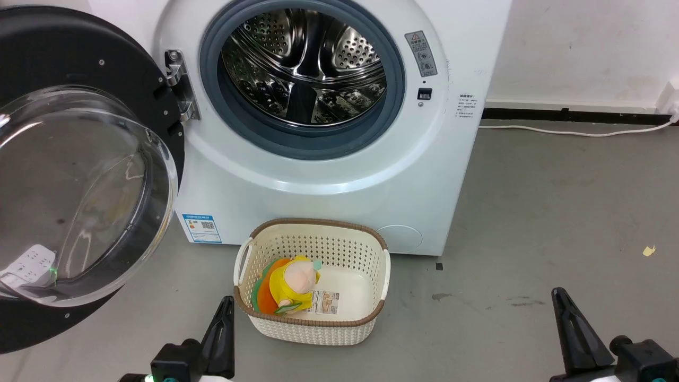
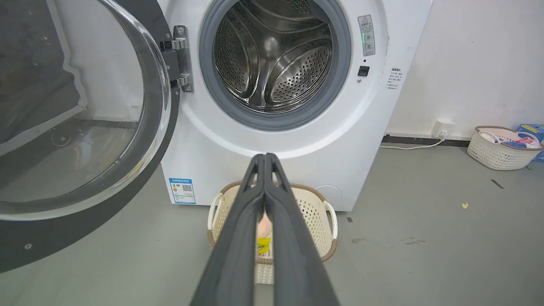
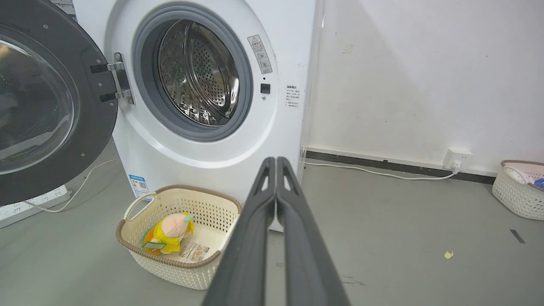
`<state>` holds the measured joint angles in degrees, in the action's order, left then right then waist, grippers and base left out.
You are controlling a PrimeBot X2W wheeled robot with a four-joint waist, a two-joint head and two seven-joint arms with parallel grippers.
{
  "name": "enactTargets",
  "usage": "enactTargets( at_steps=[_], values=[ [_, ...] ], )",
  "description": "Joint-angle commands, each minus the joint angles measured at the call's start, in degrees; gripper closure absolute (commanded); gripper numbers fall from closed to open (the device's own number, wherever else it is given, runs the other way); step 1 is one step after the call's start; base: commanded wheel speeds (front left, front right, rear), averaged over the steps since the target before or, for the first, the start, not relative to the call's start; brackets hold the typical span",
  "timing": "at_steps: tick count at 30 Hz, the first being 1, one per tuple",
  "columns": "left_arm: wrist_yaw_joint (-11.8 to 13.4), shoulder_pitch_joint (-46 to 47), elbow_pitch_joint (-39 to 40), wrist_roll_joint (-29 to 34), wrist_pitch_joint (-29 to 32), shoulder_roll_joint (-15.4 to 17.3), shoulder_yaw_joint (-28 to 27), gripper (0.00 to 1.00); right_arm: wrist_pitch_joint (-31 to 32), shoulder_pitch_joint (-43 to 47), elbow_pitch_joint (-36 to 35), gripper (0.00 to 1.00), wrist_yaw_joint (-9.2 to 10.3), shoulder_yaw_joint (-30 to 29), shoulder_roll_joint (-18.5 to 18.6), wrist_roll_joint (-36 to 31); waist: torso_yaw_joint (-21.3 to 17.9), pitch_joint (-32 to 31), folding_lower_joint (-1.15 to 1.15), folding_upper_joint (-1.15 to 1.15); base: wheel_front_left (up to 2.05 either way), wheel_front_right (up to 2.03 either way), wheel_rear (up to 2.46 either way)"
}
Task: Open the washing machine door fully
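While the washing machine door (image 1: 79,196) is hanging swung wide at the left of the washing machine (image 1: 318,191), the left claw (image 1: 227,307), beside the cream laundry basket (image 1: 313,329), and the right claw (image 1: 559,297) are both hovering pinched shut, gripping nothing.

Cream perforated basket (image 1: 313,331) with a brown rim, lower centre of head view, sitting on the grey floor (image 1: 557,212). Inside it, left side: plush toy (image 1: 289,284), yellow body, pinkish head, lying down. Printed card (image 1: 324,302) flat on the basket bottom, touching the toy.

White wall (image 1: 578,48) upper right, black skirting strip (image 1: 562,114) at its foot. White cable (image 1: 573,131) runs along the floor just below the strip to a wall socket (image 3: 455,156).

Small yellow scrap (image 1: 649,250) on the floor, right edge.

Second cream basket (image 2: 497,155) at far right of the left wrist view, holding mixed coloured items, with a blue box (image 2: 531,129) just behind it.

White power strip (image 3: 29,206) on the floor, left edge of right wrist view.
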<state>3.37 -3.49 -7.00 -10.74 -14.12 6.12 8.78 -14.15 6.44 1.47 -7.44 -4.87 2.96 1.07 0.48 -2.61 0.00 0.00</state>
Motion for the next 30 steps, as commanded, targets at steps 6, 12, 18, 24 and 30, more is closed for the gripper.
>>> enactTargets(
  at_steps=[6,12,18,24,30],
  values=[
    [-0.35,0.36,0.65,0.93,0.99,-0.31,-0.56,1.00,0.94,-0.66,-0.14,1.00,0.00,0.41,-0.01,-0.11,-0.03,0.15,0.00,0.00,0.00,0.00,0.00],
    [-0.51,0.52,0.99,1.46,1.69,-0.47,-1.00,1.00,1.65,-0.97,-0.21,1.00,-0.01,0.65,-0.01,-0.16,-0.06,0.28,0.00,0.00,0.00,0.00,0.00],
    [-0.67,0.69,1.33,1.98,2.39,-0.63,-1.44,1.00,2.35,-1.28,-0.28,1.00,-0.01,0.89,-0.02,-0.21,-0.08,0.42,0.00,0.00,0.00,0.00,0.00],
    [-0.83,0.86,1.67,2.50,3.09,-0.78,-1.88,1.00,3.06,-1.59,-0.35,1.00,-0.01,1.13,-0.02,-0.26,-0.10,0.55,0.00,0.00,0.00,0.00,0.00],
    [-0.99,1.03,2.01,3.03,3.79,-0.94,-2.32,1.00,3.76,-1.89,-0.42,1.00,-0.01,1.37,-0.02,-0.32,-0.13,0.68,0.00,0.00,0.00,0.00,0.00]
  ],
)
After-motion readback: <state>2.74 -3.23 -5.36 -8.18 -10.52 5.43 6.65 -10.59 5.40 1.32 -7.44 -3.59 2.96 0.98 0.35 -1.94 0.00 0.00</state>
